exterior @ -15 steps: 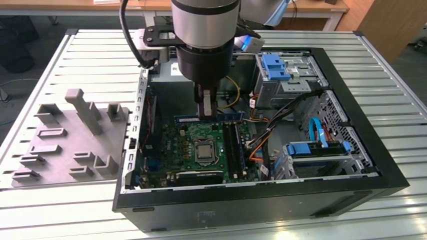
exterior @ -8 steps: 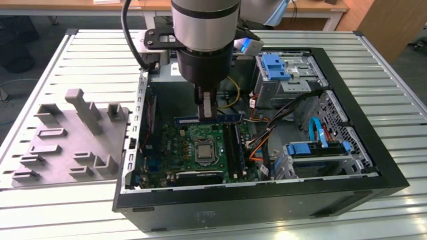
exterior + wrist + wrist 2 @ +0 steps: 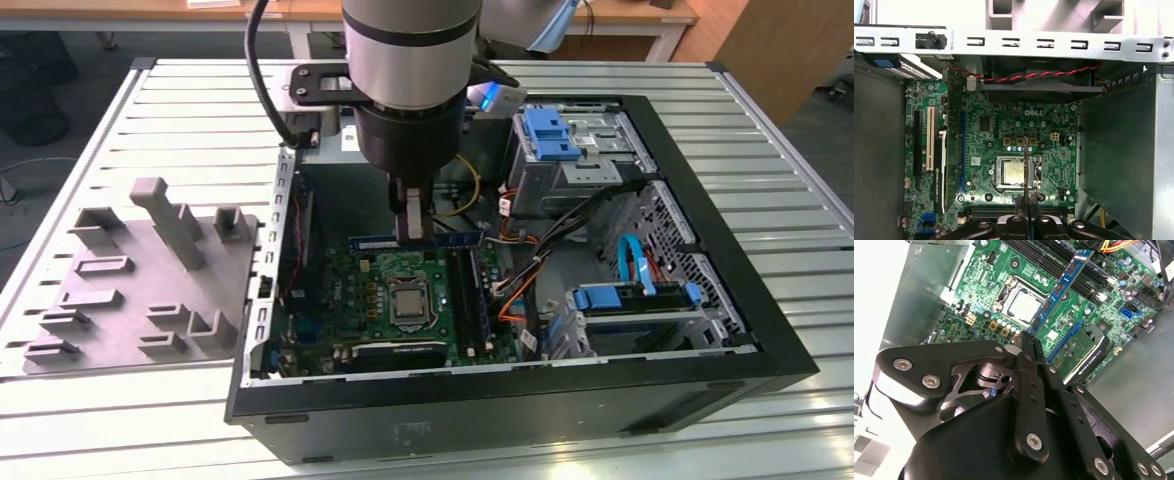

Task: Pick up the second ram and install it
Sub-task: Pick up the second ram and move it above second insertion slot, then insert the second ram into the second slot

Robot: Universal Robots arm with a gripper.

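While pinched flat between the gripper (image 3: pixel 1029 338) fingers, the ram (image 3: pixel 1063 285) hangs over the motherboard (image 3: pixel 1004 125).
Thin blue-green stick, black chips.

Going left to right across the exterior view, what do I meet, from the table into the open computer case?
Grey holder block → second ram, held in the gripper over the motherboard → lower blue drive bracket.

case (image 3: pixel 787 350): on the slatted table (image 3: pixel 120 430)
holder block (image 3: pixel 134 290): beside the case, at the exterior view's left
motherboard (image 3: pixel 340 290): in the case
drive cages (image 3: pixel 587 150): at the exterior view's right of the motherboard
second ram (image 3: pixel 461 239): in the gripper (image 3: pixel 418 232), over the motherboard
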